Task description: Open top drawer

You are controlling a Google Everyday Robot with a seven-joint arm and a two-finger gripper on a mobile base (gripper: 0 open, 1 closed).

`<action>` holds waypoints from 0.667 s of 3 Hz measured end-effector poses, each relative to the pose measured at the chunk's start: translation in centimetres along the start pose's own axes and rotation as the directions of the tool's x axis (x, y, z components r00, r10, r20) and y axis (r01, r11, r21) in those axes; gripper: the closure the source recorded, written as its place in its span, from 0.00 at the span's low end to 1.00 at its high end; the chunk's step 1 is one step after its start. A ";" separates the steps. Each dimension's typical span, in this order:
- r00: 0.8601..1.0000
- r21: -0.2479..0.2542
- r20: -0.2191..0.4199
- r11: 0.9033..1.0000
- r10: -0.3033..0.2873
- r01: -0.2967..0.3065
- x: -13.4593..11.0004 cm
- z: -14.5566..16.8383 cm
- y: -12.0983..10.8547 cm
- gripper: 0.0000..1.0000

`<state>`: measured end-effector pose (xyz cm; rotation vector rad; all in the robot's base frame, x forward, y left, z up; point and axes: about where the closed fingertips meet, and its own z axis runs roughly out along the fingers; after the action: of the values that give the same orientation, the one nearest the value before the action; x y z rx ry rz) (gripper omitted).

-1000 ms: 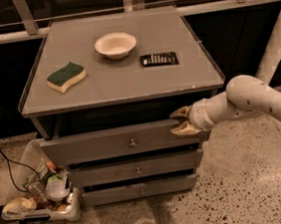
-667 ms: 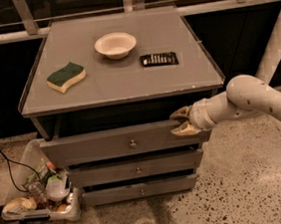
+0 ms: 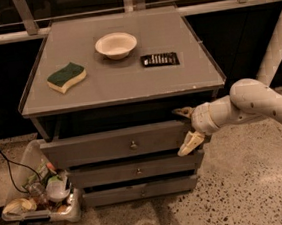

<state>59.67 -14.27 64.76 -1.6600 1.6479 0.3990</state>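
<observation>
Top drawer [image 3: 99,146] directly under the desk [image 3: 128,83] top, nearly closed, knob [image 3: 133,145] at centre untouched. Claw [image 3: 188,127] at the right end of the front panel, spread wide, one finger above the panel and one below; firm hold impossible to confirm. Pull straight forward, slowly and level. Beware of twisting and jamming from such an off-centre pull.

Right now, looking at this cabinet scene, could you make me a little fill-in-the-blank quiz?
1. The pincer is at the ___ end of the top drawer front, as pictured.
2. The cabinet has ___ drawers.
3. The sponge lies green side ___.
Missing words: right; three; up.
</observation>
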 end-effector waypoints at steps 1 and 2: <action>0.998 -0.037 0.046 0.999 -0.037 0.039 1.0 -0.6 3.1 0.37; 0.998 -0.039 0.048 0.998 -0.039 0.041 0.5 -0.9 3.0 0.61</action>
<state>56.59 -14.87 64.13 -1.6978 1.5786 0.4511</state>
